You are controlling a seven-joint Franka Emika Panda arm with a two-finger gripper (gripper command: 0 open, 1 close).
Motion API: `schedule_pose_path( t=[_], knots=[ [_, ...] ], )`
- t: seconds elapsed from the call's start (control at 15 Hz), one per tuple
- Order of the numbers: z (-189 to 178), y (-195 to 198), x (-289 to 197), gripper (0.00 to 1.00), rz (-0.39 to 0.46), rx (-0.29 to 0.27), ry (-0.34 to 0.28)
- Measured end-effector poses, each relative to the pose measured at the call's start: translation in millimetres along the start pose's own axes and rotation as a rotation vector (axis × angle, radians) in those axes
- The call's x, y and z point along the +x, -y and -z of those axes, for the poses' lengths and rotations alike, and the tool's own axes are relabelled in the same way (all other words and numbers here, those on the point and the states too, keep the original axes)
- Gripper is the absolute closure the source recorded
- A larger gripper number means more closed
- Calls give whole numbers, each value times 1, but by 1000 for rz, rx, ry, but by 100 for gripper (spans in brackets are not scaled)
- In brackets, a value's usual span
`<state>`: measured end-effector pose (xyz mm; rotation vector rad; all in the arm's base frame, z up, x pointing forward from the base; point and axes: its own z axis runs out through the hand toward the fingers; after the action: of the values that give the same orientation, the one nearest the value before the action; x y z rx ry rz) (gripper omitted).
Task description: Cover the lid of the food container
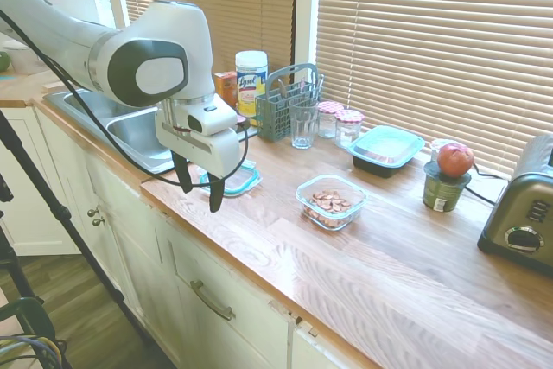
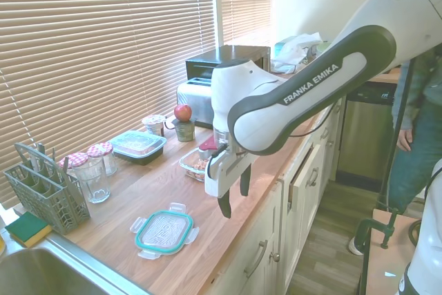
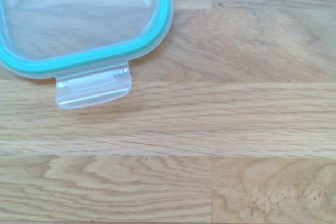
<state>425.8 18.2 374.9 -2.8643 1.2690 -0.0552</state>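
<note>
One lid (image 2: 164, 231), flat on the counter (image 1: 415, 274). One food container (image 1: 331, 201) of nuts, uncovered, well apart. One gripper (image 2: 234, 196), jaws released, empty, above the counter.

The lid (image 2: 164, 231) lay flat on the wooden counter near the front edge, clear plastic with a teal rim and side tabs (one tab showed sharply in the wrist view). The food container (image 1: 331, 201) stood upright and uncovered, well apart from it, brown nuts inside.
</note>
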Motion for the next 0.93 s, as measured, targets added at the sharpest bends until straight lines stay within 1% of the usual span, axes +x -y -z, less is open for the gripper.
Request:
schedule_pose_path(
  t=[0.27, 0.4, 0.6, 0.8, 0.93],
  knots=[
    [-4, 0, 0, 0, 8, -5, 8],
    [-4, 6, -6, 0, 18, -6, 1],
    [-4, 21, -21, 0, 29, -7, -20],
    [-5, 41, -36, 0, 31, -14, -54],
    [2, 56, -42, 0, 34, -13, -79]
  ],
)
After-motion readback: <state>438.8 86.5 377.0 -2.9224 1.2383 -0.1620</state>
